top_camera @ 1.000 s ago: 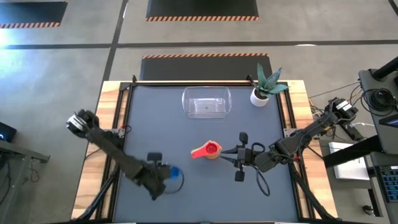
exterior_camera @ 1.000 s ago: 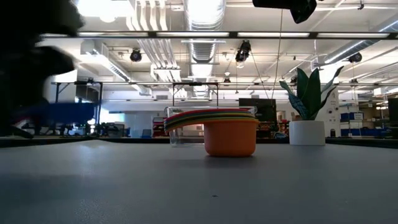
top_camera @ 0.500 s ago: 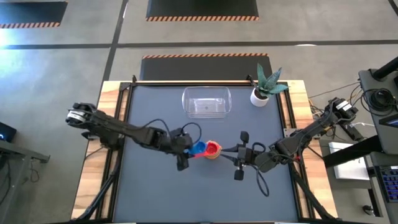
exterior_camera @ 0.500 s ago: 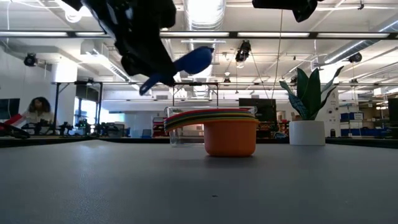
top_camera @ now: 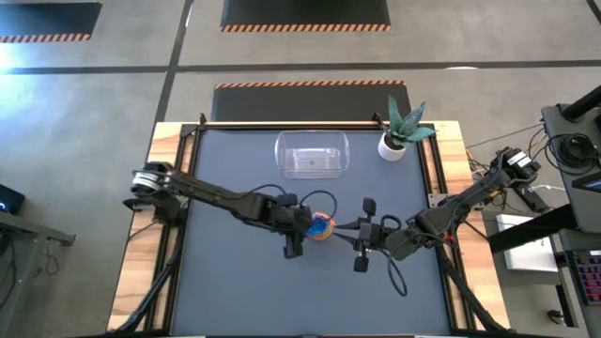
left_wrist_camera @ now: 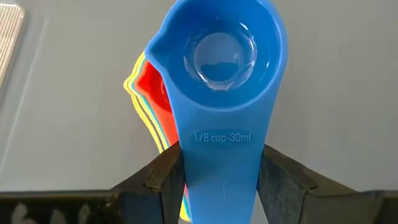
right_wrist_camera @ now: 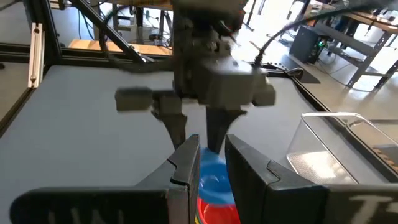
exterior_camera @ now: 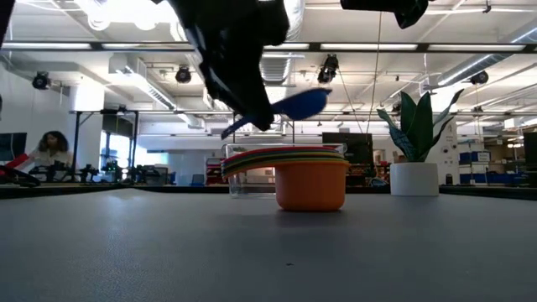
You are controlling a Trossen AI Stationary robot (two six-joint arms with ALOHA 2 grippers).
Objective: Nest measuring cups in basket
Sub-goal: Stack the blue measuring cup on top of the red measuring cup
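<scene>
We note the left gripper (top_camera: 302, 225), pinching the blue cup (exterior_camera: 300, 104) by its handle, has swung in above the stack (exterior_camera: 289, 176), six o'clock of the basket (top_camera: 312, 154); nesting follows. The right gripper (top_camera: 364, 235) waits nearly closed.

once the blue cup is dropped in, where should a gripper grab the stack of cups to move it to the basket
Probably by the fanned flat handles, coming from above on the stack's left-arm side. They stick out level past the round orange bowl, giving the jaws flat faces. The left gripper holds the blue cup the same way.
</scene>
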